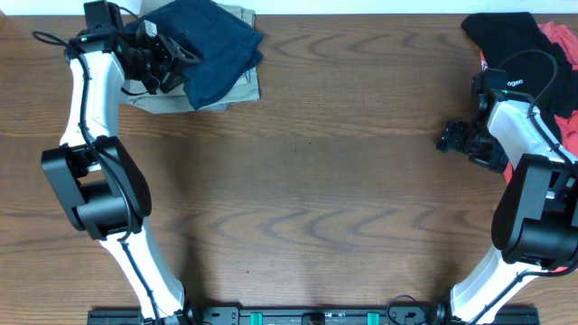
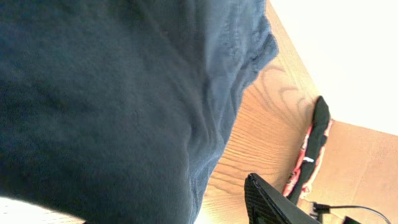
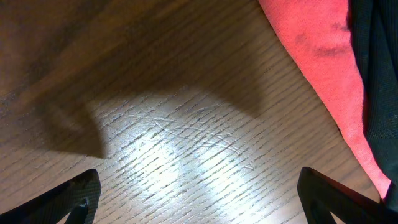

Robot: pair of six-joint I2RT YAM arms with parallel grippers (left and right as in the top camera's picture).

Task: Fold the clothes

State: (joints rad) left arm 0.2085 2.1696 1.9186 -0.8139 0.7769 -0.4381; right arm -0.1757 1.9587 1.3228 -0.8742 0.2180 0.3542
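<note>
Folded dark navy shorts (image 1: 212,45) lie on top of folded khaki shorts (image 1: 237,88) at the table's far left. My left gripper (image 1: 172,56) is at the navy shorts' left edge. In the left wrist view the navy fabric (image 2: 112,106) fills most of the frame and hides one finger. The other finger (image 2: 267,200) stands clear of the cloth, with bare wood between them. My right gripper (image 3: 199,190) hangs open over bare wood at the right (image 1: 454,137), with nothing between its fingers (image 3: 81,194).
A loose pile of black cloth (image 1: 506,36) and red cloth (image 1: 564,45) lies at the far right corner. The red cloth's edge (image 3: 317,56) is just beyond my right gripper. The wooden table (image 1: 316,162) stretches between the two arms.
</note>
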